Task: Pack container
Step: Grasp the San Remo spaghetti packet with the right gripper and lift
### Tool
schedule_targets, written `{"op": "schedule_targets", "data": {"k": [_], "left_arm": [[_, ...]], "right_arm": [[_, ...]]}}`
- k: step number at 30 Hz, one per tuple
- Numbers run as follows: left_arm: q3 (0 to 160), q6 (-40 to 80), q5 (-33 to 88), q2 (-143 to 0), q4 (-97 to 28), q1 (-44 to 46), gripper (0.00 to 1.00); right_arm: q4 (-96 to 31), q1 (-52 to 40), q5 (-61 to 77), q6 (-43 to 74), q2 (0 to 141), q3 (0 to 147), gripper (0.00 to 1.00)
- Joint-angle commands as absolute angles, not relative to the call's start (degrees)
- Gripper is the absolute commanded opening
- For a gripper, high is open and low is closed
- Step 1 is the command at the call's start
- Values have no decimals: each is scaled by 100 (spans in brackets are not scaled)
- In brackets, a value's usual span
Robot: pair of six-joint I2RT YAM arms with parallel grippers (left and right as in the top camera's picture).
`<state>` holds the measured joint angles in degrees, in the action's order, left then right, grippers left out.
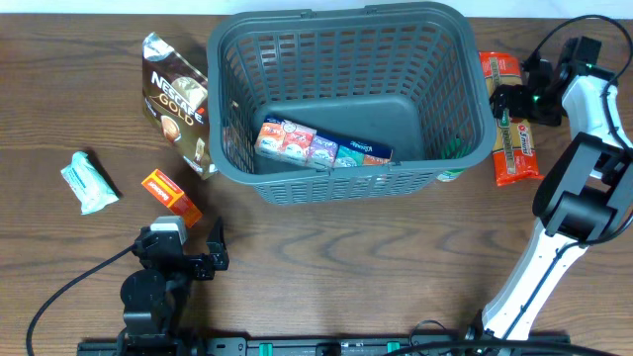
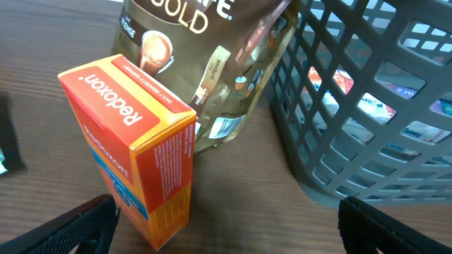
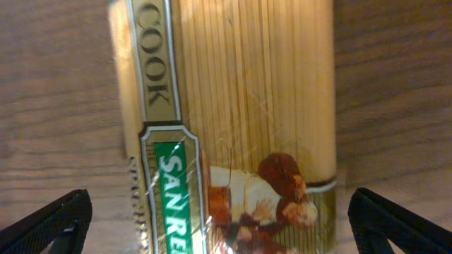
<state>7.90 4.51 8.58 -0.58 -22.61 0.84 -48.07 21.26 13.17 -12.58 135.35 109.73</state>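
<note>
- Left gripper (image 2: 227, 229), at the near edge of the worktop (image 1: 336, 257), is spread wide and holds nothing.
- Just ahead of it lies an orange Redoxon box (image 2: 134, 148), apart from both fingers.
- Left of the box lies a pale green packet (image 1: 89, 183).
- Beyond the box, a Nescafé Gold pouch (image 2: 205, 63) lies just beside the left wall of the basket (image 1: 396, 114).
- That basket stands upright mid-worktop, toward the far edge, with a row of small cartons (image 1: 321, 148) on its floor along the near wall.
- Right gripper (image 3: 226, 226), right of the basket, is spread wide over a pasta pack (image 3: 233, 99); contact cannot be told.
</note>
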Motion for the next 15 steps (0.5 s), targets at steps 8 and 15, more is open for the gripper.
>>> {"op": "schedule_targets", "data": {"k": [8,15], "left_arm": [[676,460,829,-27,-2281,56,99],[676,460,829,-27,-2281,56,98]], "right_arm": [[-4759,1793,613,-1184,13797,10938,93],[-4775,1669,172,-965,13893,10938,71]]}}
